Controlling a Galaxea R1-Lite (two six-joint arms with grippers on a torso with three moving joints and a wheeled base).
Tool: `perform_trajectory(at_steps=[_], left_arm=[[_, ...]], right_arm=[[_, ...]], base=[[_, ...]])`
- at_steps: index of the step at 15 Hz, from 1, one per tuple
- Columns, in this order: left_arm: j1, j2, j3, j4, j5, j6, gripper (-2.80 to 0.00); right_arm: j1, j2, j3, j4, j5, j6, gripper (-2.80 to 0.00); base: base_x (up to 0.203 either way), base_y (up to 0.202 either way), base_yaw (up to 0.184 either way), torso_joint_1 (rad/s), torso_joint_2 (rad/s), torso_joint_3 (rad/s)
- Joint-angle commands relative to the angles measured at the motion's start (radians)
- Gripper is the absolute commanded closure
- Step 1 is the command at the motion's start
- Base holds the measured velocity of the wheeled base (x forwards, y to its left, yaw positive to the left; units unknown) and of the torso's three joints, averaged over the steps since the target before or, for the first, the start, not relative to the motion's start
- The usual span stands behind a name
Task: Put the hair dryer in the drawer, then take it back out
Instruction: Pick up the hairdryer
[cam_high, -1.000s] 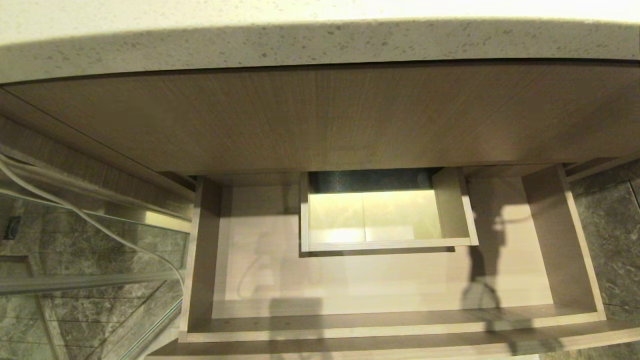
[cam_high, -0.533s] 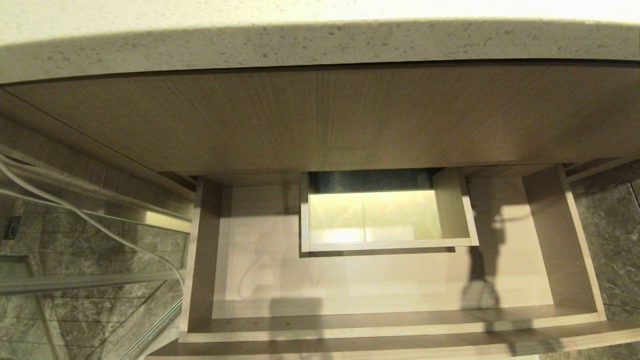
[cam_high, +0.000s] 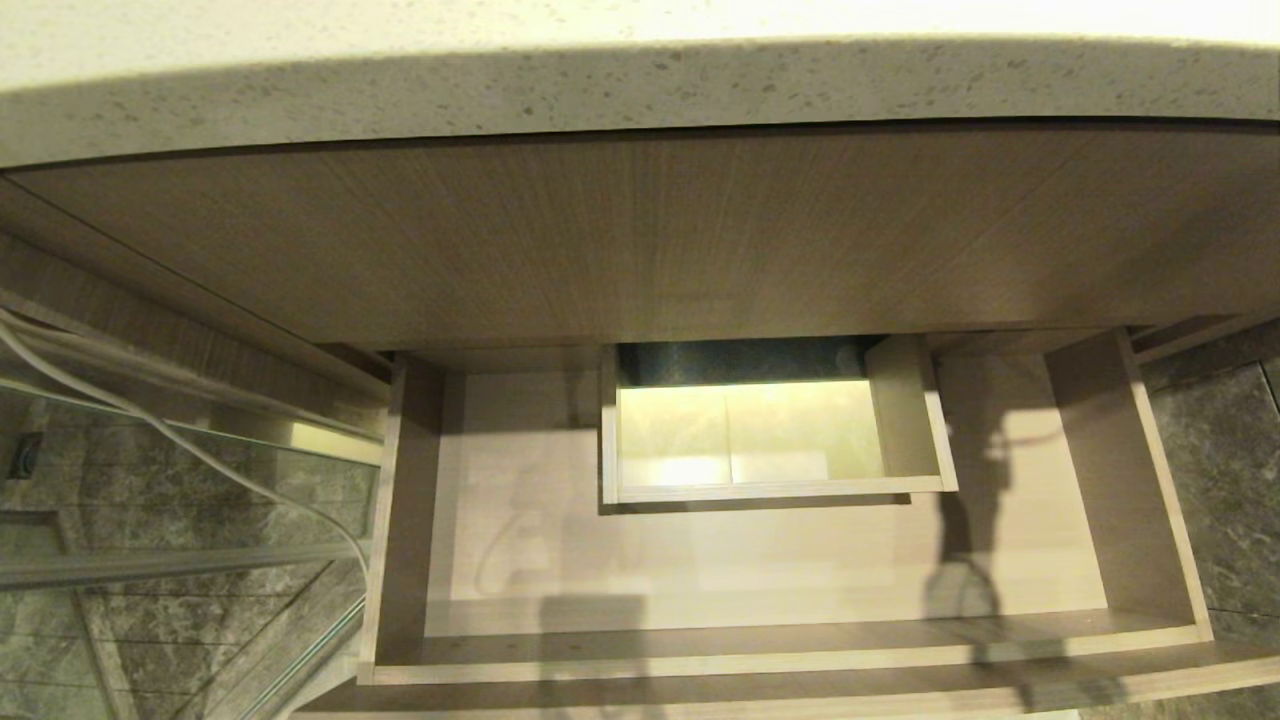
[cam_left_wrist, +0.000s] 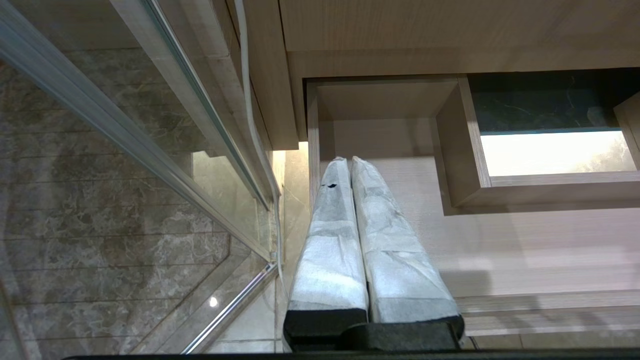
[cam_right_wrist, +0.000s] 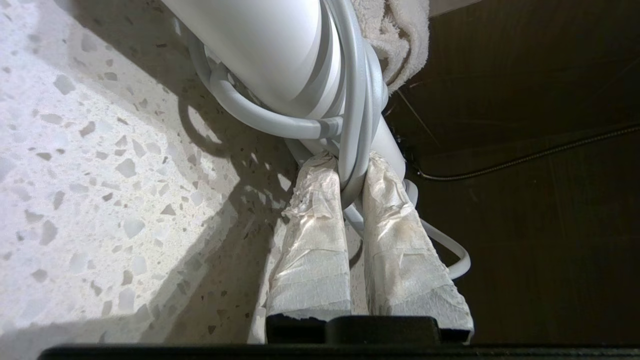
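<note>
Right claw (cam_right_wrist: 345, 175): taped fingers (cam_right_wrist: 312, 240) closed around a loop of the white cord (cam_right_wrist: 357, 125); seen in the right wrist view only, out of the head view.
Hair dryer (cam_right_wrist: 270, 45): white barrel lying on the speckled tabletop (cam_right_wrist: 90, 175), just beyond the right claw's fingertips and touching the cord coils; its far end is cut off by the frame edge, nozzle not visible.
Cord: wound several times round the barrel, one strand running between the two fingers, another loop trailing out past the claw's base.
Towel (cam_right_wrist: 395, 35): pale and fluffy, just behind the dryer, mostly cut off.
Left claw (cam_left_wrist: 348, 162): taped fingers (cam_left_wrist: 332, 240) pressed together, holding nothing, poised over the left front part of the drawer; absent from the head view.
Drawer (cam_high: 400, 540): pulled open beneath the tabletop (cam_high: 640, 90), pale floor bare, with only shadows lying across it.
Boxed cutout (cam_high: 770, 488): at mid-back of the drawer, brightly lit within; its far part dark and hard to make out.
Glass panel (cam_high: 150, 560): left of the drawer, with a white cable (cam_high: 170, 440) crossing it.
</note>
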Motion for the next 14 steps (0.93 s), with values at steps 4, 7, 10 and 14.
perform_trajectory(at_steps=[4,7,10,14], left_arm=[[0.0,0.0,0.04,-0.001,0.0,-0.001,0.0],[0.0,0.0,0.04,-0.002,0.0,-0.001,0.0],[0.0,0.0,0.04,-0.002,0.0,-0.001,0.0],[0.0,0.0,0.04,-0.002,0.0,0.0,0.0]], right_arm=[[0.013,-0.063,0.008,0.005,0.005,-0.007,0.0],[0.023,-0.112,0.031,0.018,0.007,-0.016,0.0],[0.031,-0.156,0.05,0.025,0.03,-0.022,0.0],[0.031,-0.248,0.118,0.026,0.071,-0.052,0.0]], base=[[0.0,0.0,0.0,0.0,0.0,0.0],[0.0,0.0,0.0,0.0,0.0,0.0],[0.0,0.0,0.0,0.0,0.0,0.0],[0.0,0.0,0.0,0.0,0.0,0.0]])
